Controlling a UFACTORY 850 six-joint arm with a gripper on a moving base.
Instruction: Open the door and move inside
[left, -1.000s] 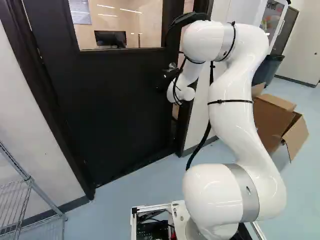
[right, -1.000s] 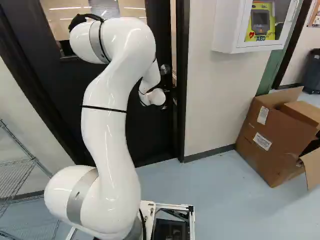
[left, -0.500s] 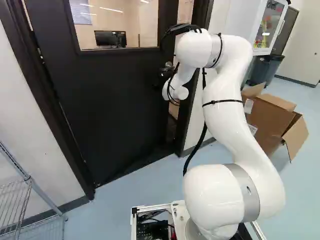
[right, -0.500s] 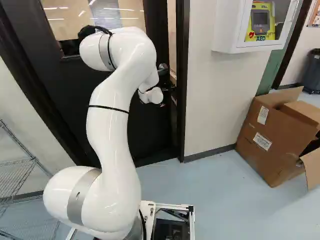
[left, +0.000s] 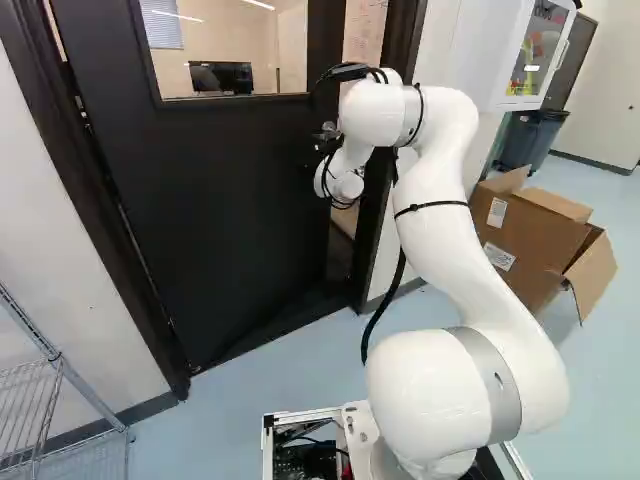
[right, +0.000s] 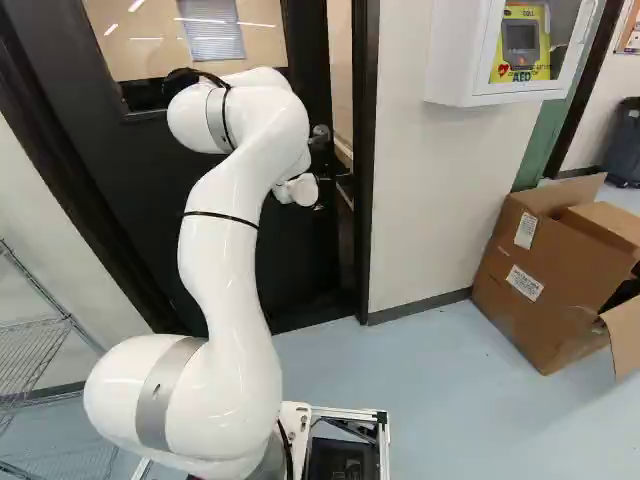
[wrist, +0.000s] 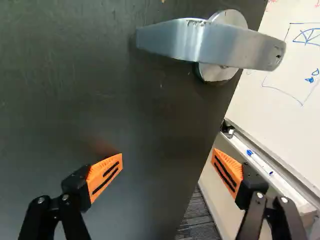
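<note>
The flat black door with its glass window (left: 210, 200) stands ajar, swung inward from the dark door frame (right: 367, 150), an opening showing along its latch side; the silver metal lever handle (wrist: 210, 42) sits near that free edge, ahead of the end effector (wrist: 167, 154) and not between its fingers. The fingers stand wide apart with nothing clamped, one orange ribbed pad (wrist: 105, 175) over the door's face, the other lying past its edge in the wrist view, toward the white whiteboard (wrist: 285, 65) in the room beyond; whether either touches the door I cannot tell.

The step in hand looks to be widening the opening; the latch appears to be free, so the handle should need no further turning, and going inside is still to be done, the pale-framed moving base (left: 357, 430) being on the near side of the doorway. The next move calls for a steady push on the door near its free edge, the white jointed arm (left: 440, 220) reaching inward along the door's swing; then the base can drive through once the way is wide enough. A push too near the edge could slip off into the opening; the door might swing back if left unsupported.
</note>
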